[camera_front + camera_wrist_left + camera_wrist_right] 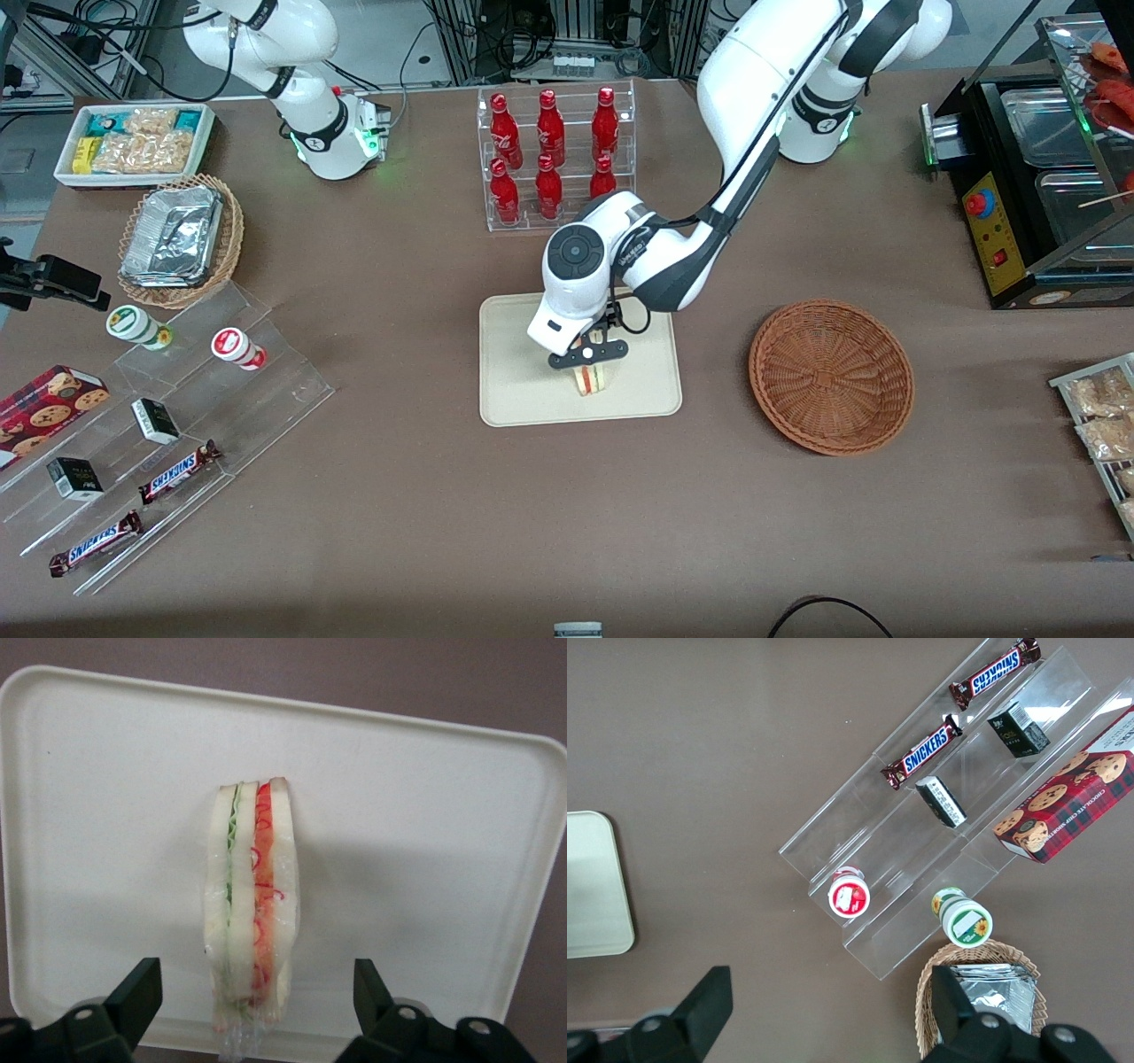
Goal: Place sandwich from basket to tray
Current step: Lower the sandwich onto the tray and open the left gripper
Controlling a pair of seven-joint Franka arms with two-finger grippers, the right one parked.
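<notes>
Sandwich point(251, 921) sat on the tray point(514, 390) near its middle, standing on edge – filling stripes facing up. Gripper point(590, 365) hovered right over it, fingers point(135, 992) spread wide on either side, clear of the wrap, gripping nothing. Basket point(831, 376) lay empty beside the tray, toward the working arm's end of the tabletop.

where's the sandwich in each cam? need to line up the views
Front view: sandwich on the tray, near its middle, under the tool.
Left wrist view: sandwich standing on edge on the tray, between the tool's open fingers, untouched.
Right wrist view: not in it.
Shared landmark: the tray.
</notes>
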